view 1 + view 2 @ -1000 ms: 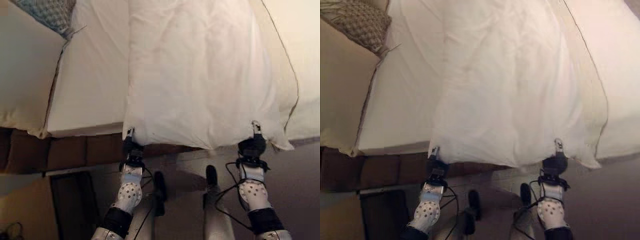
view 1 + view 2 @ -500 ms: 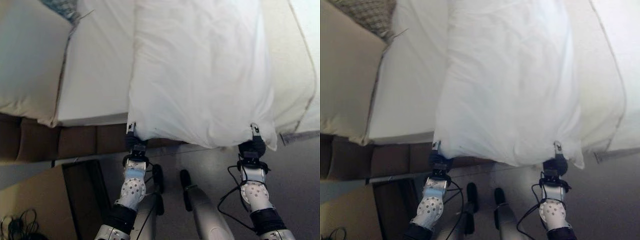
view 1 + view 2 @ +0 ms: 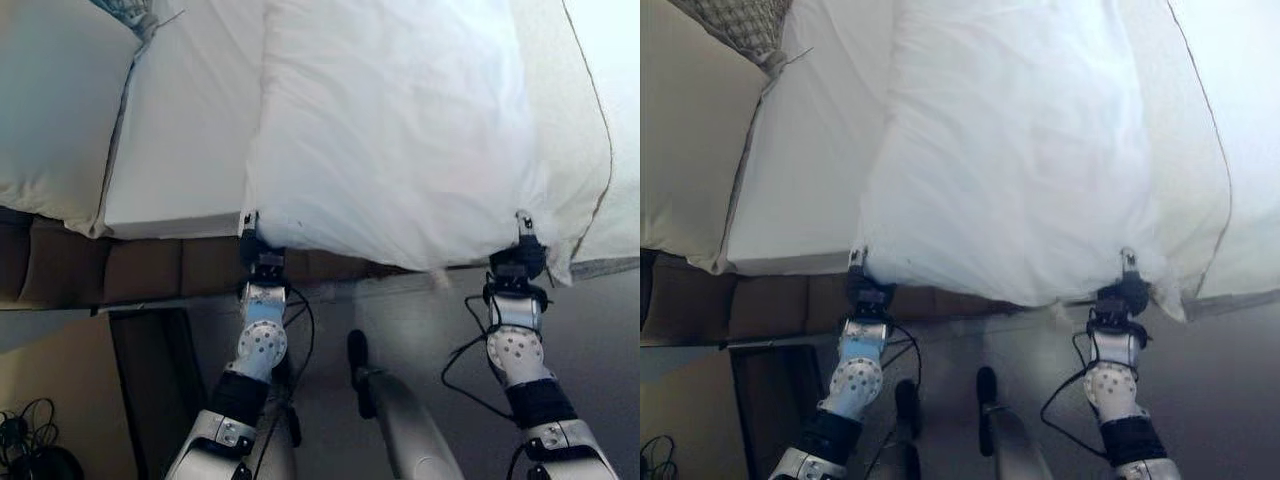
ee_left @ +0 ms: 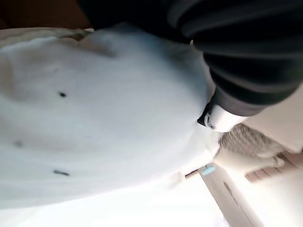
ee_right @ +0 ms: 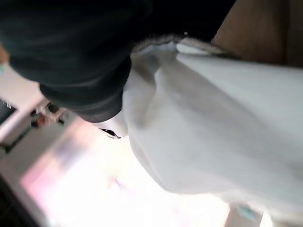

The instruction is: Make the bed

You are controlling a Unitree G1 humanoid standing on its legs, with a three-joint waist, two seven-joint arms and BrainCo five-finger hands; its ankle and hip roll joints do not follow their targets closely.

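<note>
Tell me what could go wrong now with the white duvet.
The left hand and right hand meet the white duvet just at its near corners, so the cloth could slip. Its near edge overhangs the white mattress, so it might sag towards the floor.

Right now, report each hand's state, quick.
Left hand: at the near left corner of the white duvet, fingers closed on the cloth; holding it.
Right hand: at the near right corner, fingers closed; holding it.
</note>
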